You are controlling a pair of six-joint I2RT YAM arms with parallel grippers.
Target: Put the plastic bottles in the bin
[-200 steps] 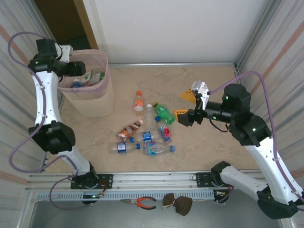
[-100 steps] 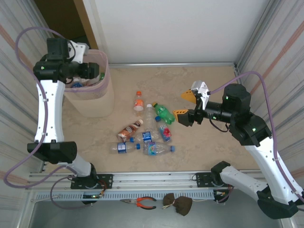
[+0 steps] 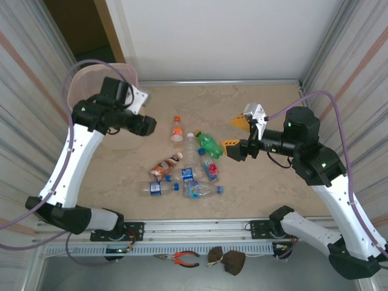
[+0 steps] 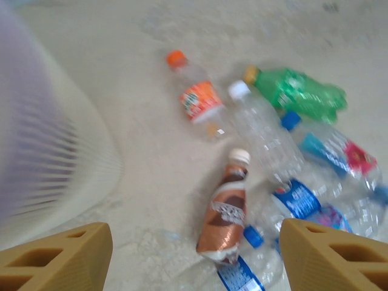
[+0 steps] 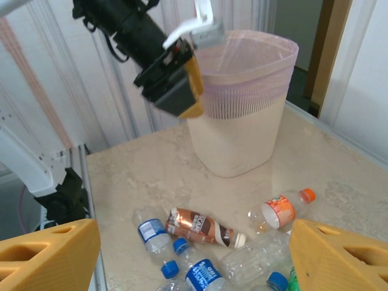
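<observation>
L gripper is open wide, nothing btwn its fingers. It hangs above the table, near the bin. In its own cam the bin's ribbed wall sits out past the finger on the view's left, blurred. Bottles lie ahead of the fingers, none touched:
- brown bottle: nearest, approx mid-gap
- orange-cap bottle: further out
- clear bottle and green bottle: toward the other finger
- blue-label bottles: bunched just ahead of that finger

R gripper is also open and empty, fingers spread, held off the table by the pile's right side. In its cam the pile lies below, btwn the fingers. The bin w/ pink liner stands well beyond, L gripper in front of its rim.
</observation>
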